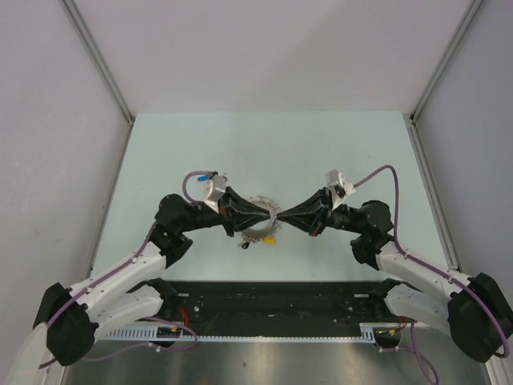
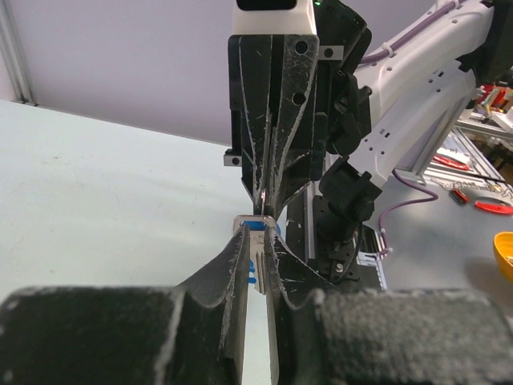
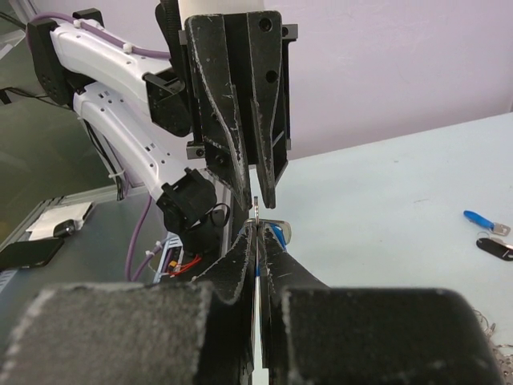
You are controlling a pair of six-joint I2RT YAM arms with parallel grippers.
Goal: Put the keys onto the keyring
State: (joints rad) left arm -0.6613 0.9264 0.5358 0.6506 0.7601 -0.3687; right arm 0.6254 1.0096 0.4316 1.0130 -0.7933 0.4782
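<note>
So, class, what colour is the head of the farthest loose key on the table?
Blue. That key shows best in the right wrist view.

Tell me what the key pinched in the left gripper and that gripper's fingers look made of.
The key: blue head, probably matte plastic; pale silvery blade, likely bare metal by its colour. The fingers of the left gripper: black, matte and grainy, with whitish scuffed edges, so probably hard plastic, perhaps printed; the look alone cannot settle that.
</note>
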